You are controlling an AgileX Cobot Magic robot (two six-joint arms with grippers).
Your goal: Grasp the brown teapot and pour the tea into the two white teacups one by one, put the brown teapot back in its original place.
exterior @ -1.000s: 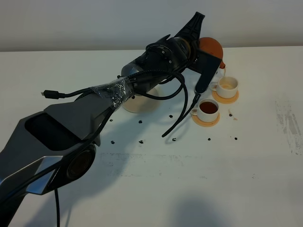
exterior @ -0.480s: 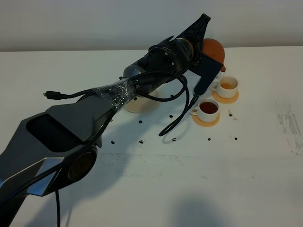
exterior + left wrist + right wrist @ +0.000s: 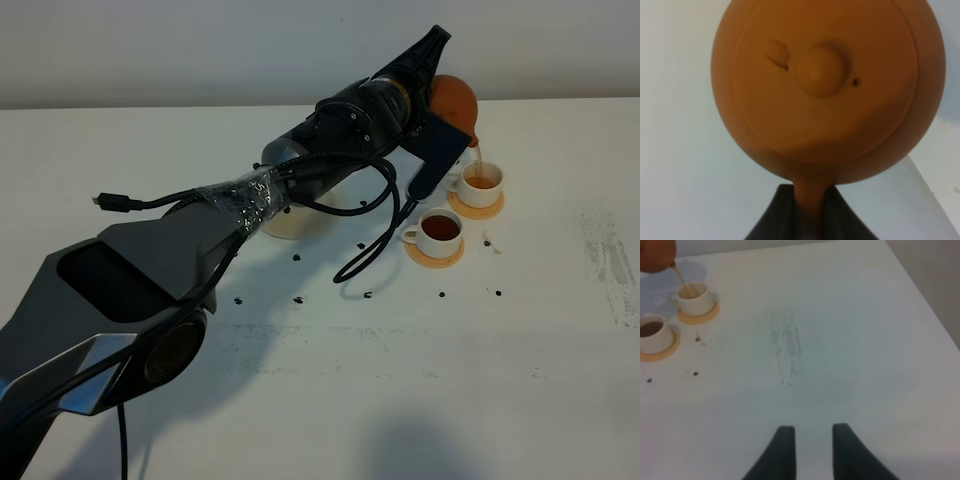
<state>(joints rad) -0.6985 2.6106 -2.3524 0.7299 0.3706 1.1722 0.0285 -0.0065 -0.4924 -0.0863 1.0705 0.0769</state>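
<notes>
My left gripper (image 3: 436,108) is shut on the loop handle of the brown teapot (image 3: 456,99) and holds it tilted, spout down, over the far white teacup (image 3: 482,181). A thin stream of tea (image 3: 476,158) falls into that cup. The near white teacup (image 3: 441,230) holds dark tea. Both cups stand on orange coasters (image 3: 435,254). The left wrist view shows the teapot's lid (image 3: 820,75) and my left gripper (image 3: 807,212) around the handle. The cream saucer (image 3: 287,225) lies partly under my left arm. My right gripper (image 3: 813,450) is open and empty, far from the cups (image 3: 694,297).
Several black specks (image 3: 298,297) lie scattered on the white table in front of the cups. A black cable (image 3: 375,240) loops down from my left arm near the near cup. A scuffed patch (image 3: 610,255) marks the table at the right. The wall runs along the back.
The teapot has moved a little right and tipped further. Tea now streams into the far cup, whose level has risen. The near cup has not moved.
</notes>
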